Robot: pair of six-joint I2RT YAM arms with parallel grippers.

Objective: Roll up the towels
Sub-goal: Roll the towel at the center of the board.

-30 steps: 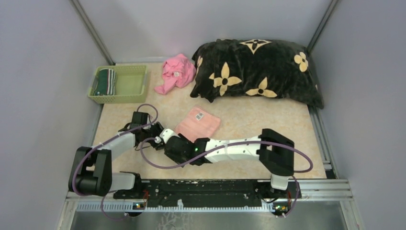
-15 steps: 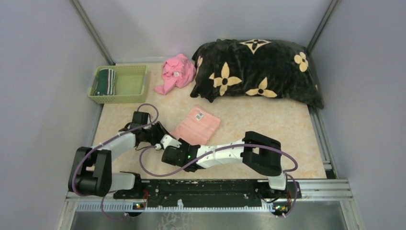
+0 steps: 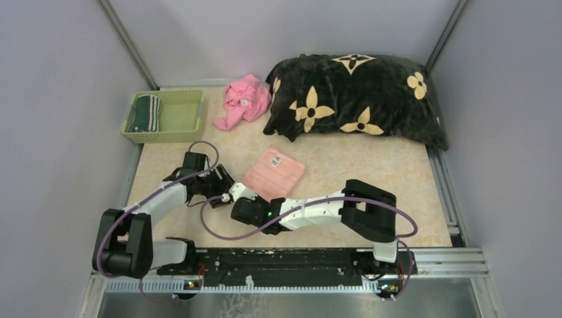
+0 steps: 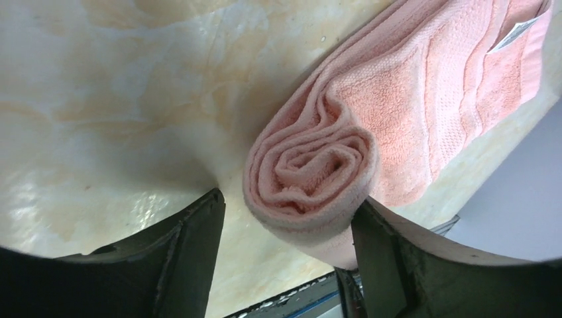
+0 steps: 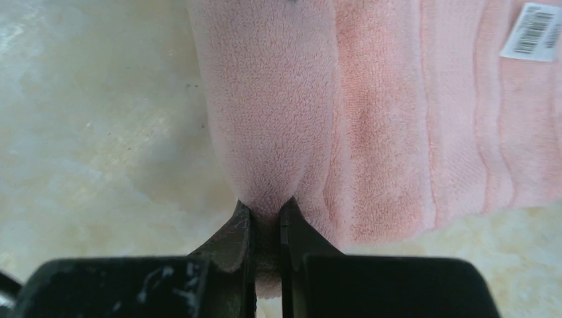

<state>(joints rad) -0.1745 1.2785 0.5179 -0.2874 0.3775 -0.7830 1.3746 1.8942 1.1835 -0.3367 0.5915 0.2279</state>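
Terry cloth is bunching between our right fingers [image 5: 240, 232]: the right gripper [image 5: 265, 207] is clamping a thin pinch of the salmon-pink towel [image 5: 397, 132] at its rolled edge. The flat, unrolled part and its barcode label [image 5: 535, 31] are lying beyond and to the right of those fingertips. Our left gripper [image 4: 288, 202] is standing spread wide around the roll's spiral end, the roll pressing against one finger [image 4: 388, 265] and leaving a gap to the other. We are seeing the green striped towel [image 3: 147, 112] lying well apart from both grippers, inside the green basket [image 3: 180, 116].
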